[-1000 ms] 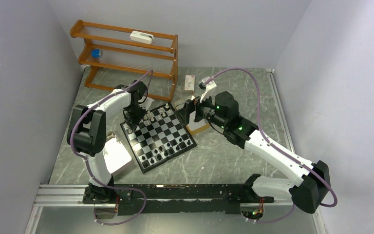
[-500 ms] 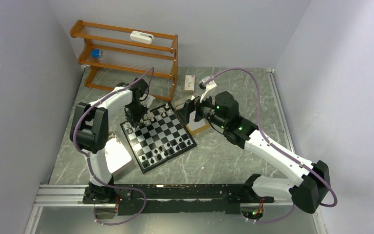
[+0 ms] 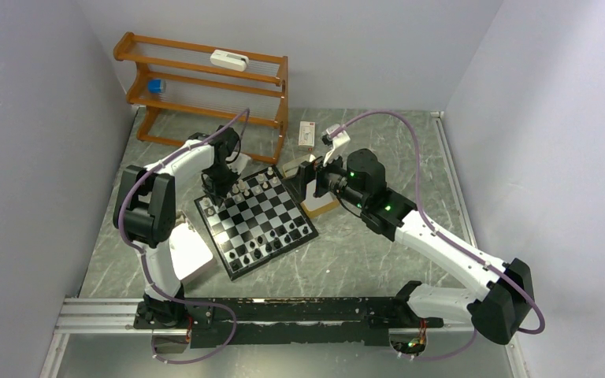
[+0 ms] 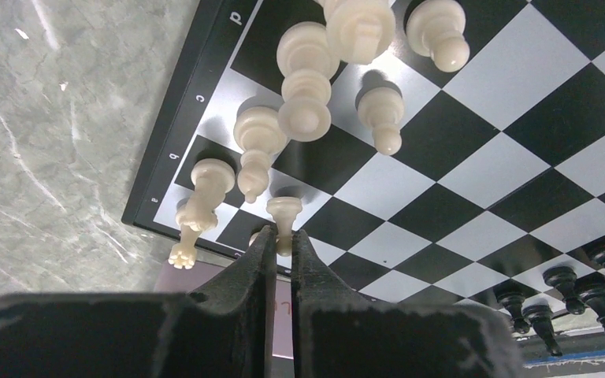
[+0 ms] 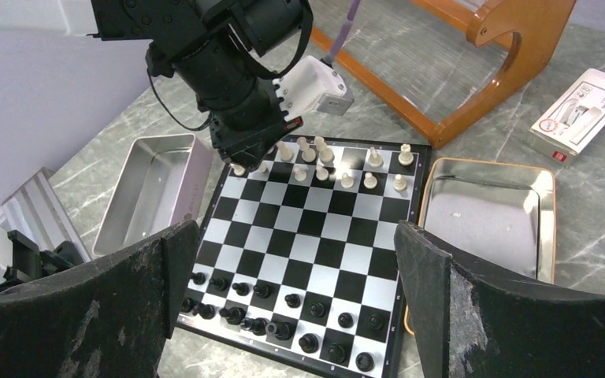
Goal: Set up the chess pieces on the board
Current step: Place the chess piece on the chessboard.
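my left gripper is pinching a cream pawn at the white end of the board; my right gripper hangs spread wide, empty. both ends look mostly lined up, and i judge one more pawn square and one back-row square are left to fill

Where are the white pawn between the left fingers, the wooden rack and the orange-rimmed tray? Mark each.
white pawn [image 4: 285,209], left wrist view, its base.
wooden rack [image 3: 282,94], top view, its right post.
orange-rimmed tray [image 5: 480,224], right wrist view, its bare floor.
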Controlling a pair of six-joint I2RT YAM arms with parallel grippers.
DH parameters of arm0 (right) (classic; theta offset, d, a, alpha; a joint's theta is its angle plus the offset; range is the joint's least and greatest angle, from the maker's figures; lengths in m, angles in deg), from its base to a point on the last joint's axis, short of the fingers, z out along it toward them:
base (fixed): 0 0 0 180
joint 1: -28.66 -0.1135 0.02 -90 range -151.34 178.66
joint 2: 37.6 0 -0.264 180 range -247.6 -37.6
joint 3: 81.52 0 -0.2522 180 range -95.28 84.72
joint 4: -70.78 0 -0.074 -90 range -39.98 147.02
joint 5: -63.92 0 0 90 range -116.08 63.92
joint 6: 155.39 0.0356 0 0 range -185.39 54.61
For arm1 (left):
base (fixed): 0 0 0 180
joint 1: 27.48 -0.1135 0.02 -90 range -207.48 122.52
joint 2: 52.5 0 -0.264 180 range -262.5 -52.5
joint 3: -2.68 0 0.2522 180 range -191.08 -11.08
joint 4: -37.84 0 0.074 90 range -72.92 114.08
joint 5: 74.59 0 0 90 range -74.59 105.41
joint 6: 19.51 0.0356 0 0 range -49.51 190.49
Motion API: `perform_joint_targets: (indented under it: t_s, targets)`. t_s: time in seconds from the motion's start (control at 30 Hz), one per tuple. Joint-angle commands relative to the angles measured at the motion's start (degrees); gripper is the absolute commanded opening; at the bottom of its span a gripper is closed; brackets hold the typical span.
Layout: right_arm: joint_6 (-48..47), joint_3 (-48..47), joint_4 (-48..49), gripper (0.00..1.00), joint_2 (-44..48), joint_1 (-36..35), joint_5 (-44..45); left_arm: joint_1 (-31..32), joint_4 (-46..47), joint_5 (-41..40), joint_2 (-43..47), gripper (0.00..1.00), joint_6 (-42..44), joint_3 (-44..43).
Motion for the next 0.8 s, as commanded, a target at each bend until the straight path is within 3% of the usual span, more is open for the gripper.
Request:
perform_joint_targets:
  t_s: [0.0, 0.77]
  targets:
    - [-0.45, 0.23, 2.36, 1.00, -0.50, 0.23, 0.25, 0.31, -2.10, 0.23, -0.36, 0.11, 0.64, -1.83]
    - [-0.42, -0.58, 2.26, 1.00, -1.69, 0.26, -0.68, 0.48, -3.10, 0.68, -1.75, 0.15, 0.65, -2.54]
